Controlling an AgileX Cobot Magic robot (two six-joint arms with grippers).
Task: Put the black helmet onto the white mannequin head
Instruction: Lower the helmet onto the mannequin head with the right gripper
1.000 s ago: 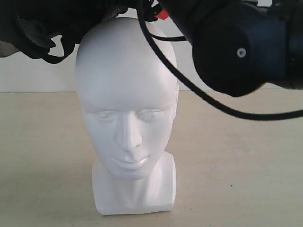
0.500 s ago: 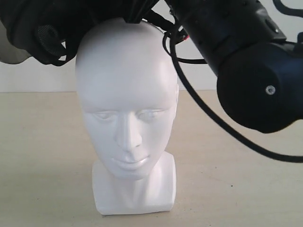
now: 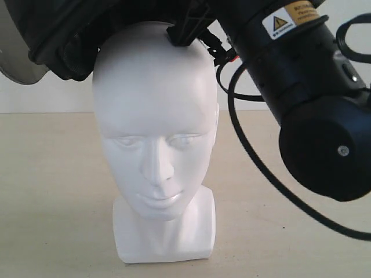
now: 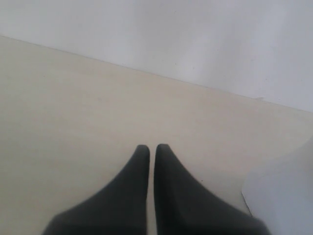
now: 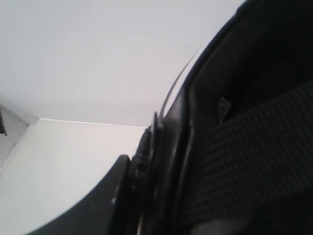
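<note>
you're partway through. the helmet (image 3: 64, 35) is up off the table (image 3: 52, 191) and hangs tilted over the mannequin head (image 3: 153, 116). its open underside is right at the crown, and the bulk of the shell sits off toward the left of the exterior view. i can't tell whether the lining touches the crown or sits just above it. it is not seated: the forehead, face and both sides of the head are bare, and the visor (image 3: 14, 52) sticks out well to the side of the face rather than in front of it. by my reading, what's left is to centre the shell over the head, bring it down until the crown is inside, and let go.

your right gripper (image 3: 184, 32) is clamped on the helmet's rim just above the crown. the right wrist view shows a finger lying along the rim edge beside the chin strap (image 5: 254, 156). the red buckle (image 3: 233, 55) shows just beside the right arm (image 3: 313, 116). your left gripper (image 4: 152, 149) has its fingers together with nothing between them and hovers over the table.

as for containers, there's no box or bin in view. the only hollow thing is the helmet itself. all that shows inside it is dark lining and the strap, and the head isn't in it yet.
</note>
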